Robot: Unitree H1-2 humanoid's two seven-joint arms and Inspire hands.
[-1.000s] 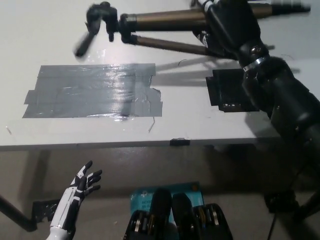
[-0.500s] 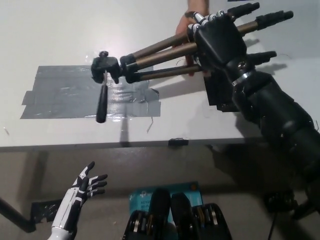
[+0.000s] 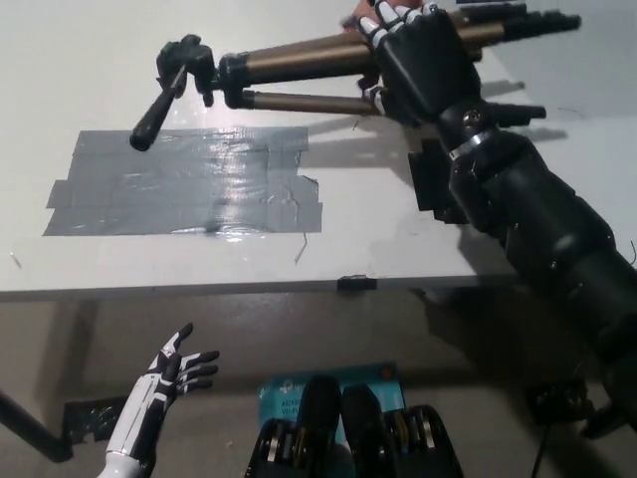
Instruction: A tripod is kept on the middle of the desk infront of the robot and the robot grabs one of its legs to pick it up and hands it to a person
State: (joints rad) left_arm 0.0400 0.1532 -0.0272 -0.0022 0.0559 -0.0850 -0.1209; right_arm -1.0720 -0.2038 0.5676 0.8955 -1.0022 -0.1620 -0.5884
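**White desk, tripod aloft in the black hand**

White desk (image 3: 119, 60) fills the upper view, with a broad patch of grey tape (image 3: 179, 184) stuck across its middle and a flat black object (image 3: 430, 184) partly hidden under the right arm. The tripod (image 3: 299, 60) hangs roughly level over the desk's far side, clear of the surface. Its legs are folded together, its head (image 3: 194, 70) and pan handle (image 3: 159, 105) point to picture left, and its rubber feet (image 3: 542, 20) to the right.

The right hand (image 3: 418, 60) has its fingers clamped round the bundled legs, nearer the feet than the head. The metal legs look stiff and smooth, so I judge the head end heavy and likely to droop or twist; a hold closer to the head would balance better.

A sliver at the top edge may be a person's fingertips (image 3: 355, 20), though it is too small to be sure.

The left hand (image 3: 174, 368) rests below the desk edge at lower left, fingers spread and empty.
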